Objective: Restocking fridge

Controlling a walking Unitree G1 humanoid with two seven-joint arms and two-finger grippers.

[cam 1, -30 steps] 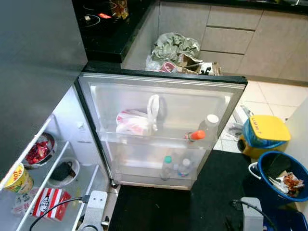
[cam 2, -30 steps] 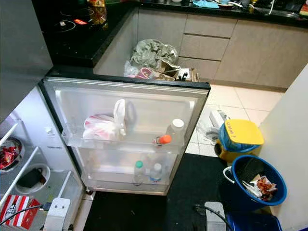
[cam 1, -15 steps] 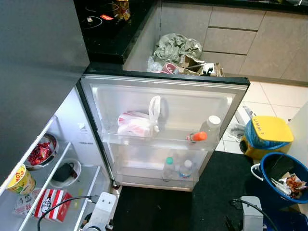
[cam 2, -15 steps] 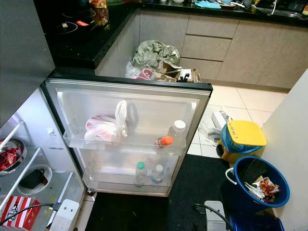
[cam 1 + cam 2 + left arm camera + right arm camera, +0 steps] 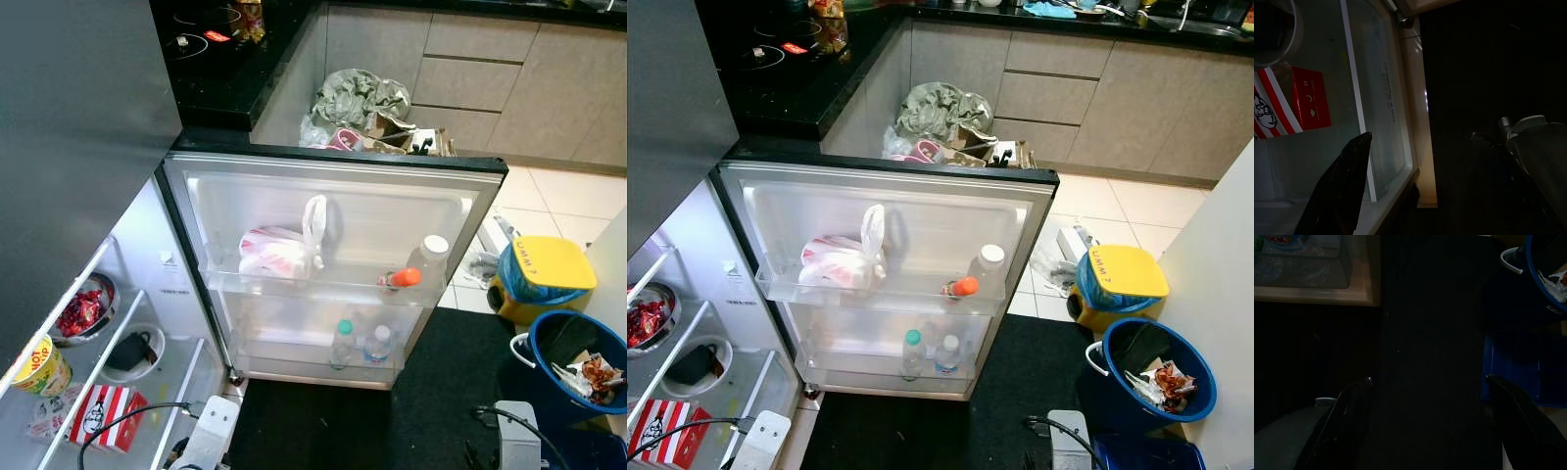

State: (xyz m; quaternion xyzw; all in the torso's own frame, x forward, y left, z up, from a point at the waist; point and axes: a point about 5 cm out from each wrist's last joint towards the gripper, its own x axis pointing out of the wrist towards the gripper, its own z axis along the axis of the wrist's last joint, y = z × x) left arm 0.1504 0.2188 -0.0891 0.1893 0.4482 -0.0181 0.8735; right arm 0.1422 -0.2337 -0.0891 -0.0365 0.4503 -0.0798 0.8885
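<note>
Open fridge door shelves (image 5: 294,286)

Upper shelf holds a plastic bag (image 5: 279,250) at its left, a white-capped bottle (image 5: 427,257) at its right.

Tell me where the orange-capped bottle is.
The orange-capped bottle lies in the open fridge door's upper shelf, at its right end beside a white-capped bottle.

Fridge door (image 5: 333,196) is holding four bottles: two in the upper door rack (image 5: 411,272), at 3 o'clock of one plastic bag (image 5: 279,250), and two in the lower rack (image 5: 358,343). Interior shelves are carrying two bowls (image 5: 83,308), one yellow cup (image 5: 41,364), one red-striped box (image 5: 103,413). One blue bucket (image 5: 568,364) is standing on the floor.
</note>
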